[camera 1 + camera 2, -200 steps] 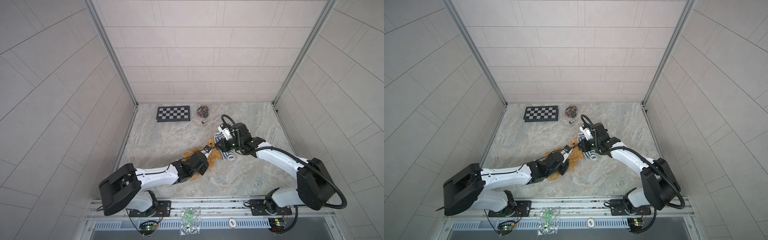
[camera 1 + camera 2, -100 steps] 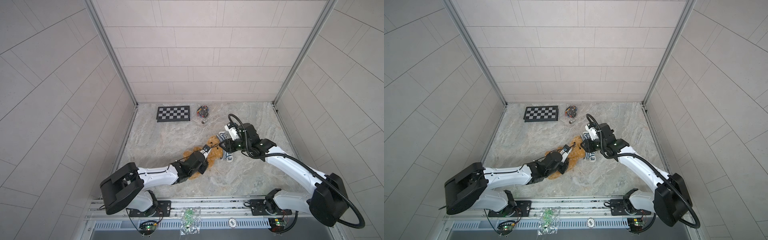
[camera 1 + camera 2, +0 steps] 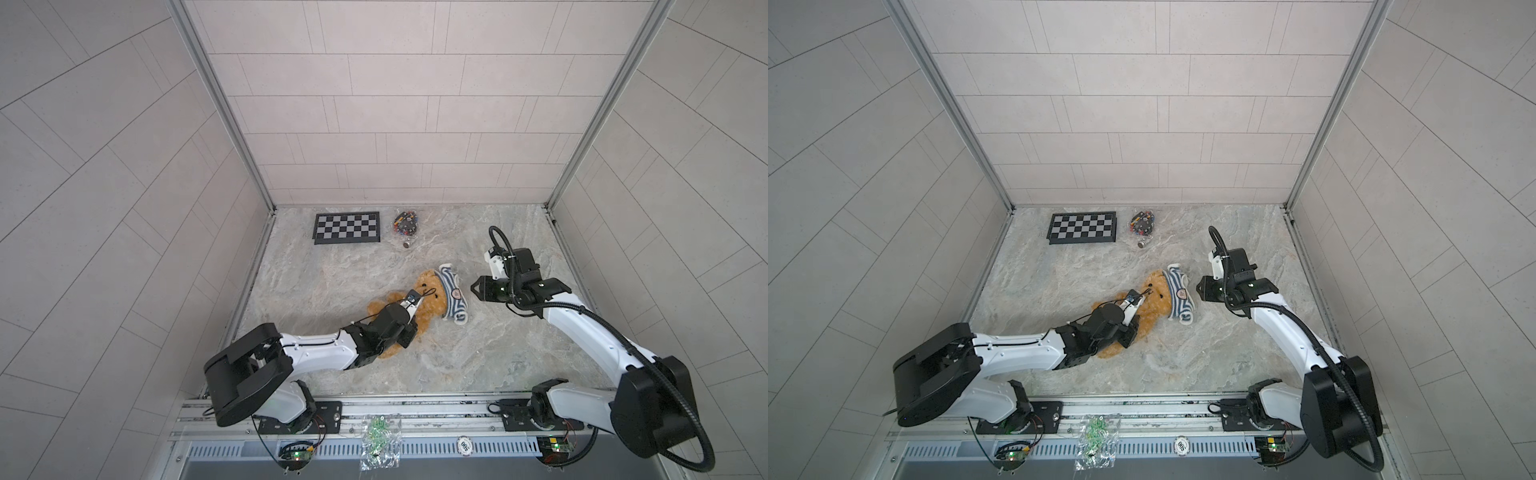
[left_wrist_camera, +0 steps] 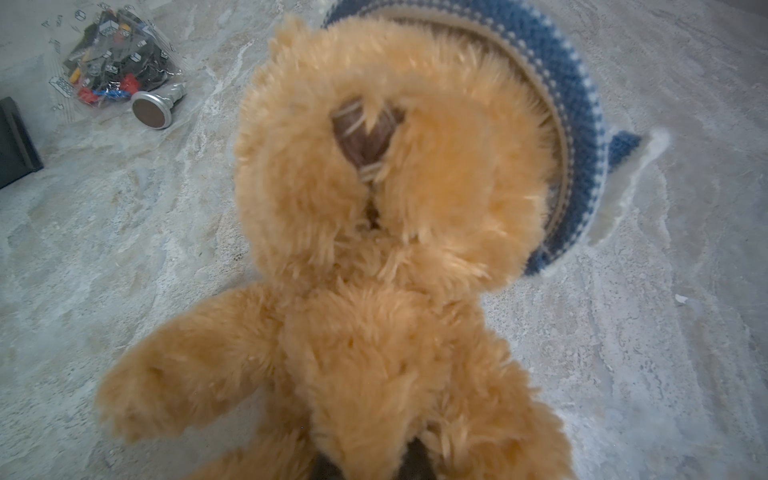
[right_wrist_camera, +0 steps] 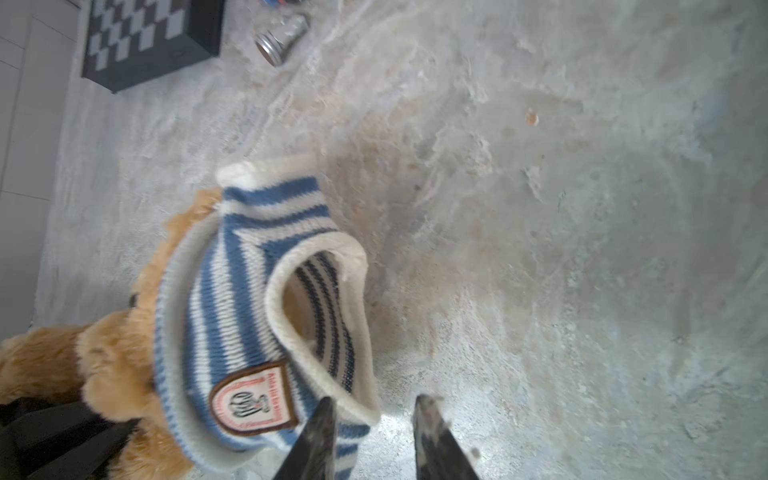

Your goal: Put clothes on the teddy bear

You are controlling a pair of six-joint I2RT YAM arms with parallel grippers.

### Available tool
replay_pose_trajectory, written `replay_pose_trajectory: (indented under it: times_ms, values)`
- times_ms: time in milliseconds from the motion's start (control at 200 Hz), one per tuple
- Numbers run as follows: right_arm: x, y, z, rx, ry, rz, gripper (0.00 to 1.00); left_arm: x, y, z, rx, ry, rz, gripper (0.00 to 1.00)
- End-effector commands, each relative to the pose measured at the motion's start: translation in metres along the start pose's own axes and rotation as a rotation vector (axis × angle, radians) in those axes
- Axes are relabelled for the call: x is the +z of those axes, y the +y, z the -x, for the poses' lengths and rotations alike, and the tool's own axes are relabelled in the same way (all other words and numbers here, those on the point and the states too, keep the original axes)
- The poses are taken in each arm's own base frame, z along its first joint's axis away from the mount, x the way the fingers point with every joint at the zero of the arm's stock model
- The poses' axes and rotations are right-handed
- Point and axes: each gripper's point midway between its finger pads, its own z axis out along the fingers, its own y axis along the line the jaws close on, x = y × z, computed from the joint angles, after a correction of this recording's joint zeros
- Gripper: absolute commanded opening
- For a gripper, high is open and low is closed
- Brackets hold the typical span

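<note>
Marbled tabletop [image 3: 478,365], tiled walls: the teddy bear [image 3: 430,320] lies near the middle, its long axis running from near-left toward far-right, with the striped shirt [image 3: 452,296] capping its head. My left gripper [image 3: 417,301] is clamped on the bear. My right gripper [image 3: 473,287], jaws part-open and empty, sits just beside the shirt and is the nearer one to it.

A black-and-white checkerboard [image 3: 347,227] lies flat at the far left of the grey marbled bench [image 3: 478,357], close to the back wall. Just beside it sits a clear bag of small coloured parts [image 3: 405,219], and a short metal cylinder [image 3: 407,244] lies on its side touching the bag's near edge. At the front, a small clear packet of green bits [image 3: 378,438] rests across the metal rail [image 3: 436,409]. Pale tiled walls [image 3: 395,104] enclose the bench.
</note>
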Motion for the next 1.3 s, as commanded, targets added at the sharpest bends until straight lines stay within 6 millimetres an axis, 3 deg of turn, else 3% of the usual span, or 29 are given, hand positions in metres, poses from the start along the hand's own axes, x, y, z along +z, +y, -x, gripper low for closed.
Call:
replay_pose_trajectory:
  times_ms: [0, 265, 551, 806, 1292]
  values:
    - [0.012, 0.005, 0.006, 0.039, 0.016, 0.052, 0.32, 0.002, 0.002, -0.021, 0.027, 0.066, -0.004, 0.00]
    - [0.041, 0.024, 0.009, 0.021, 0.122, 0.200, 0.31, 0.001, -0.001, -0.022, 0.047, 0.059, -0.023, 0.00]
    - [0.024, 0.057, 0.004, -0.008, 0.144, 0.371, 0.35, -0.002, 0.002, -0.016, 0.069, 0.039, -0.009, 0.00]
    - [0.003, 0.089, 0.003, -0.040, 0.125, 0.496, 0.45, -0.013, 0.003, -0.006, 0.085, -0.004, -0.012, 0.00]
    - [0.002, 0.102, 0.003, -0.032, 0.125, 0.536, 0.54, -0.034, -0.008, 0.026, 0.069, -0.118, -0.072, 0.00]
